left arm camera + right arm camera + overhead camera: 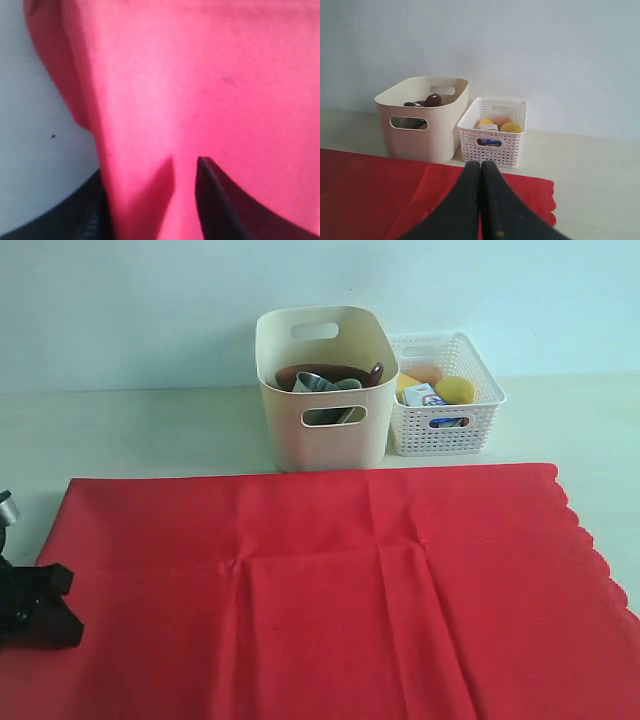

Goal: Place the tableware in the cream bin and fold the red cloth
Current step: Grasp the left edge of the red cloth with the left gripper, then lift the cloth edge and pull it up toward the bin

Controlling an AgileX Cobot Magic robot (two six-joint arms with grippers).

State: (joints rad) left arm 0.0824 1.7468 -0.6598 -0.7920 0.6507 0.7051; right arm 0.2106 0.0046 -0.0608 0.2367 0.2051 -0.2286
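Red cloth (330,580): a large, plain bright red sheet, spread flat over the near part of the table (150,430). It is far wider than both containers together. Its right edge is scalloped and the far edge is straight. Fold creases are visible: two lines running front to back and one faint line across, meeting near the middle. The cloth is not folded.

Cream bin (320,445): a tall, smooth tub with rounded corners and oval cut-out handles, standing just beyond the cloth's far edge at centre. Inside it are the steel cup (312,382), the brown plate (330,370), the dark wooden spoon (376,372) leaning at the right wall, and the pale bowl (349,386), which is mostly hidden.

White lattice basket (445,430): lower than the bin and just beside it on the right. It holds a lemon (455,390), a milk carton (425,395) and other food items that are not clearly seen.

Left gripper (150,172): at the cloth's near left edge. Its jaws stand apart and straddle that edge, with red fabric filling the gap. One finger (215,200) lies over the cloth, and the other is partly covered by it. No pinch on the fabric is evident.

Right gripper (480,165): its jaws are pressed fully together and hold nothing. It is above the cloth's right portion, pointing toward the bin and basket, and is out of the exterior view.
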